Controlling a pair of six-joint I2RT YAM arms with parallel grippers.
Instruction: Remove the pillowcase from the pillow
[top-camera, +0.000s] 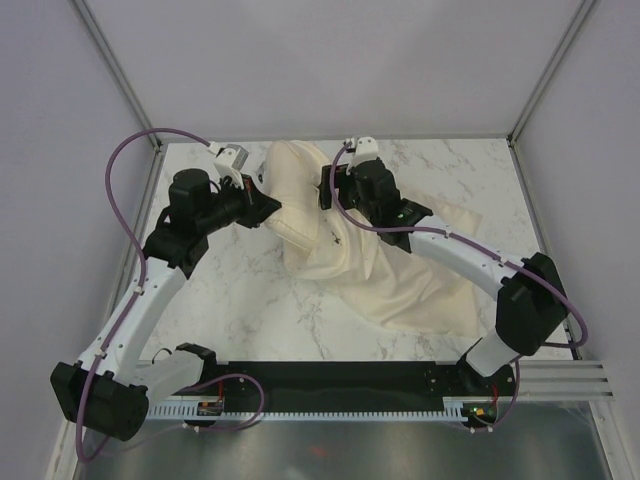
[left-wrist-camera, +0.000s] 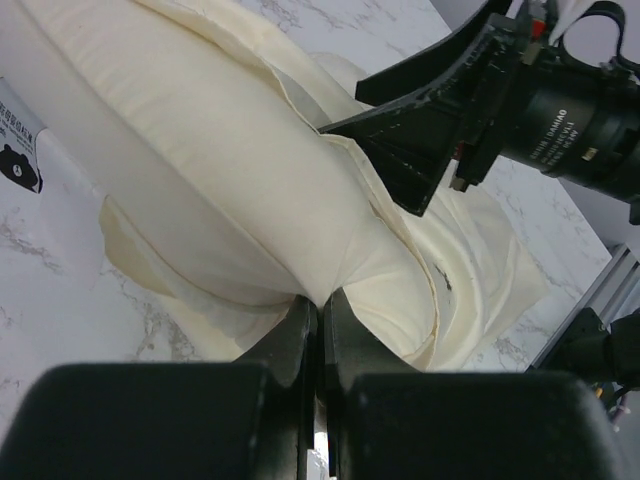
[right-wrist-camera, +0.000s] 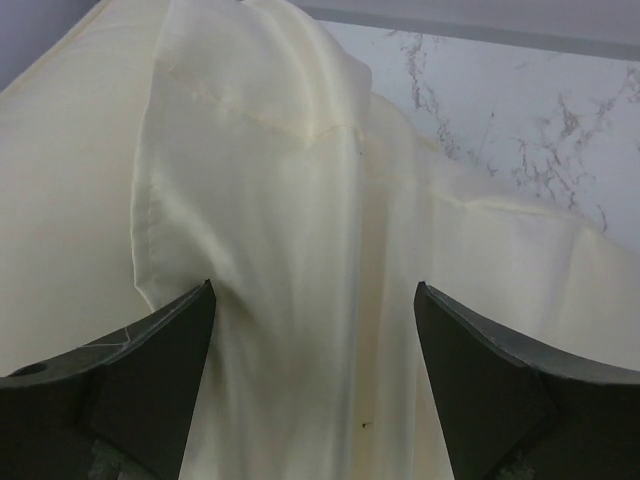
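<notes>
The padded cream pillow (top-camera: 292, 195) stands tilted at the back of the table, its upper part bare. The limp pillowcase (top-camera: 410, 285) still wraps its lower end and trails toward the front right. My left gripper (top-camera: 270, 208) is shut on a bunched corner of the pillow (left-wrist-camera: 200, 150), its fingers (left-wrist-camera: 300, 325) pressed together. The pillowcase hem (left-wrist-camera: 440, 300) runs just right of that pinch. My right gripper (top-camera: 326, 188) hovers open over the pillowcase (right-wrist-camera: 290, 200), close above the cloth, with the pillow (right-wrist-camera: 60, 200) to its left. In the left wrist view the right gripper (left-wrist-camera: 345, 112) stands at the hem.
The marble table (top-camera: 230, 290) is walled by grey panels at the back and sides. A white label (left-wrist-camera: 20, 150) hangs at the pillow's left edge. A metal rail (top-camera: 570, 375) runs along the front right.
</notes>
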